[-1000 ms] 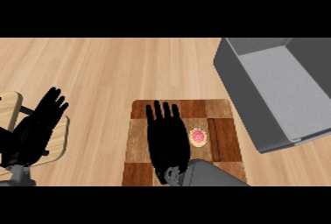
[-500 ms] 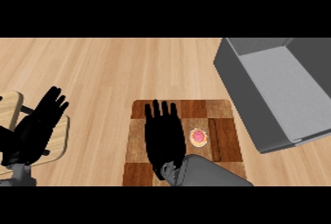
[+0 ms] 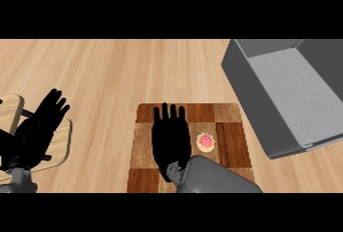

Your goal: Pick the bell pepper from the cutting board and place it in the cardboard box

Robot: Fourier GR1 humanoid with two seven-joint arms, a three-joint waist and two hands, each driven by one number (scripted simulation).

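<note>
A small red and orange bell pepper (image 3: pixel 206 142) lies on the wooden cutting board (image 3: pixel 227 136), right of its middle. My right hand (image 3: pixel 171 138) hovers flat over the board with straight fingers pointing away from me, just left of the pepper and apart from it. Its grey forearm comes in from the lower edge. The grey box (image 3: pixel 295 95) stands open at the right, beside the board. My left hand (image 3: pixel 40 124) rests open at the far left, fingers up.
A light wooden stool or small table (image 3: pixel 12 106) sits under the left hand at the left edge. Bare wooden counter (image 3: pixel 120 72) stretches behind the board and to the left of the box.
The right forearm has pushed a little further in over the board's near edge. The hand and the pepper stay about where they were. The left hand is unchanged.
</note>
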